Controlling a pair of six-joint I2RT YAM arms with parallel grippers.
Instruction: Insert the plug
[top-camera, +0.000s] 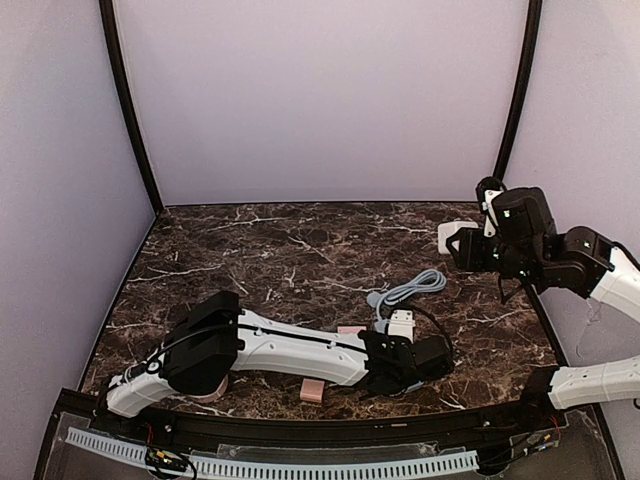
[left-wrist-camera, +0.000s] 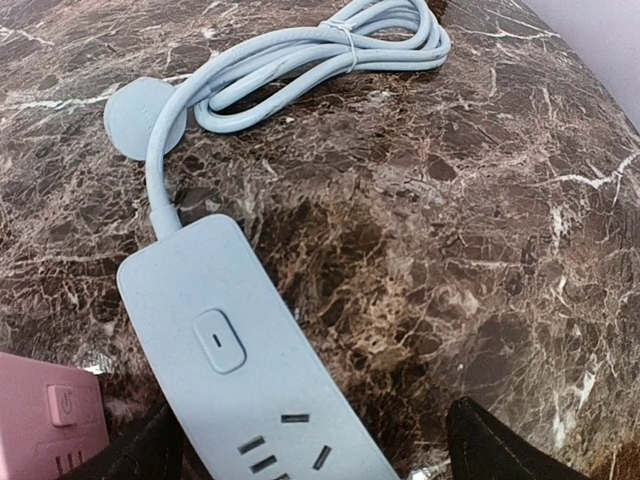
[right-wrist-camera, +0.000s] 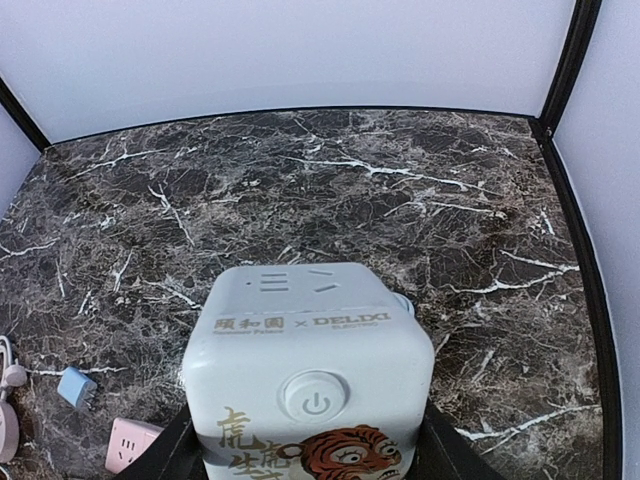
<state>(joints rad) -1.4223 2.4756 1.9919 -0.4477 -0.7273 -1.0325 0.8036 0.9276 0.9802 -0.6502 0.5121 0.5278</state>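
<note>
Approach step, by the look of it: the left gripper (left-wrist-camera: 315, 445) hangs low over the blue power strip (left-wrist-camera: 240, 340), its fingers (left-wrist-camera: 490, 445) spread wide on either side of the strip's body, with nothing clamped. Over on the other side, the right gripper (right-wrist-camera: 305, 452) is closed on a white cube socket (right-wrist-camera: 310, 330) and holds it up off the marble table (left-wrist-camera: 480, 220), socket face upward.

The plug (left-wrist-camera: 145, 118) lies on the table just beyond the strip's cable end, beside the tied cable coil (left-wrist-camera: 340, 50). Its round back faces up and no prongs show, so they probably point down. The strip's long axis runs away from the left wrist, with the sockets at the near end, then the switch, and the cable leaving the far end.

The likely next move is either to pin the strip or to go on to the plug. That plug lies flat, so it would need turning before its prongs could meet the cube.
</note>
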